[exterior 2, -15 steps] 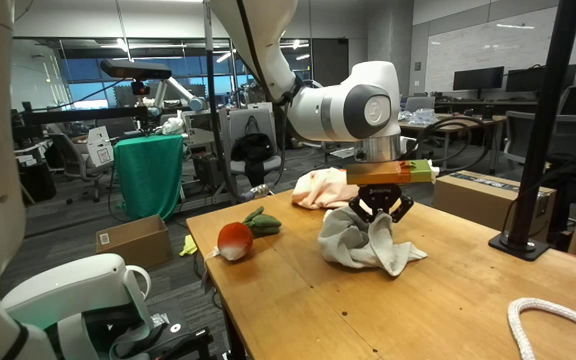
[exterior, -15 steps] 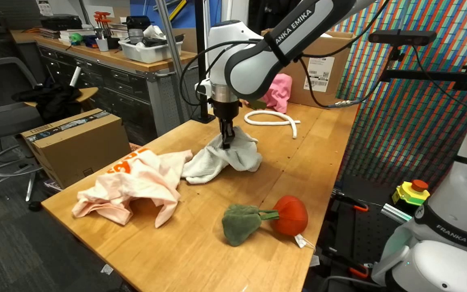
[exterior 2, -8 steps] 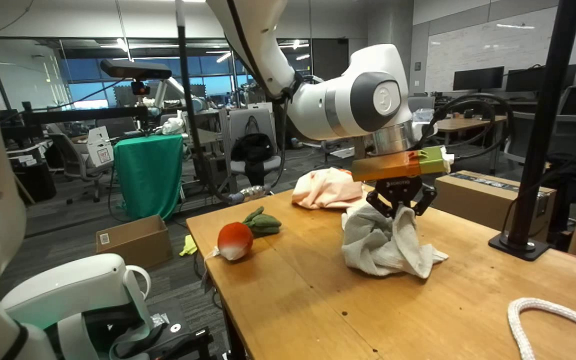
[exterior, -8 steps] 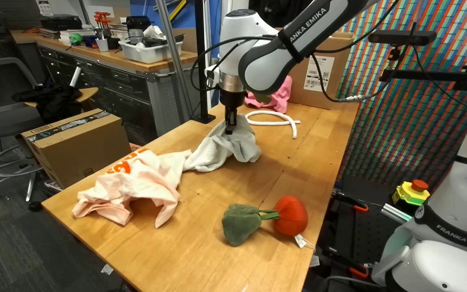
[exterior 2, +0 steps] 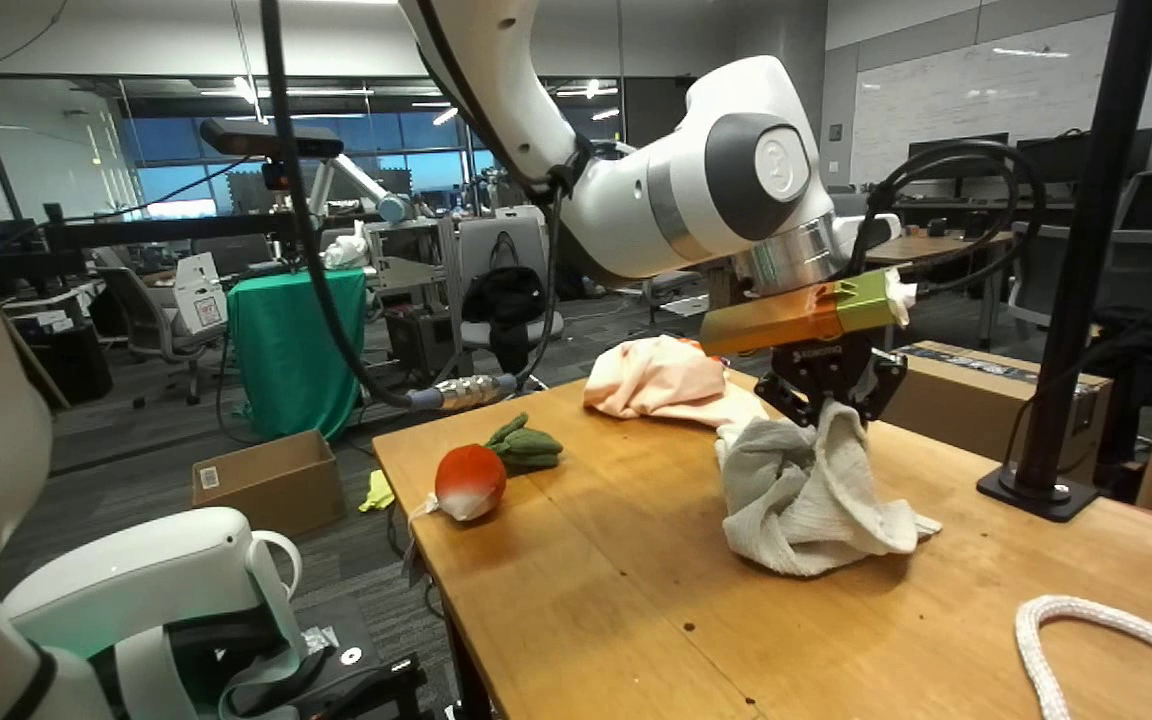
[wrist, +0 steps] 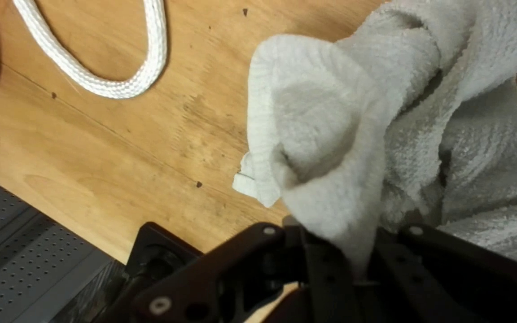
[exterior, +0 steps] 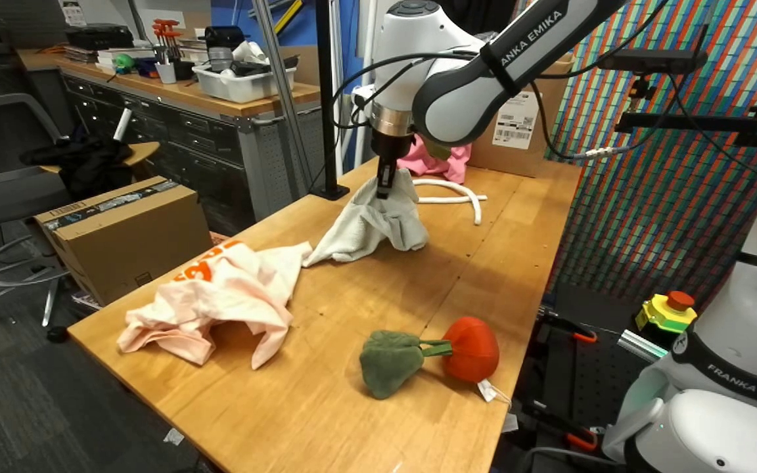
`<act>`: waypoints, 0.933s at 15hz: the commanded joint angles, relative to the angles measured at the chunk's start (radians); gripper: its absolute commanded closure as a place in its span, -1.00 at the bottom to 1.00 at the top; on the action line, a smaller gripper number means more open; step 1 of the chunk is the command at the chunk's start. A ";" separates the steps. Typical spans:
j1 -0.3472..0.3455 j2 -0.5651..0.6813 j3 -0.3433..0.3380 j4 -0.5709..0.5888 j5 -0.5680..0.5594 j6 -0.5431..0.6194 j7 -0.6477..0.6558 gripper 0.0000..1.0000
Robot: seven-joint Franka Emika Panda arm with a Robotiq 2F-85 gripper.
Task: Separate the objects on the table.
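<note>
relation of the claw to the towel and its neighbours. the claw (exterior: 384,192), upper middle of the frame in an exterior view, is clamped on a raised fold of the grey towel (exterior: 378,226); in the wrist view the fold runs into the grip at lower middle. the towel hangs beneath; whether its lowest folds rest on the table (exterior: 352,420) cannot be told. its long axis slants from the grip down and left to a tail, aimed at the upper right corner of the peach cloth (exterior: 234,302). in both exterior views the two fabrics border each other, but contact is uncertain. the useful direction is therefore away from the peach cloth, toward the upper right. near that line lies the white rope (wrist: 117,89), at upper left in the wrist view, with bare wood between it and the towel. the next move probably calls for drawing the tail clear, then stopping short of the rope; a low-hanging edge could drag over it. the plush vegetable (exterior: 441,348), lower right of centre, lies well apart.
</note>
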 commanded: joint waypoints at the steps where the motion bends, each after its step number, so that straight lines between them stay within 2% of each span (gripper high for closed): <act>1: -0.002 -0.086 -0.015 -0.077 -0.054 0.048 0.092 0.92; 6: -0.014 -0.171 -0.021 -0.148 -0.083 0.076 0.170 0.92; 14: -0.018 -0.287 -0.008 -0.245 0.053 0.074 0.083 0.93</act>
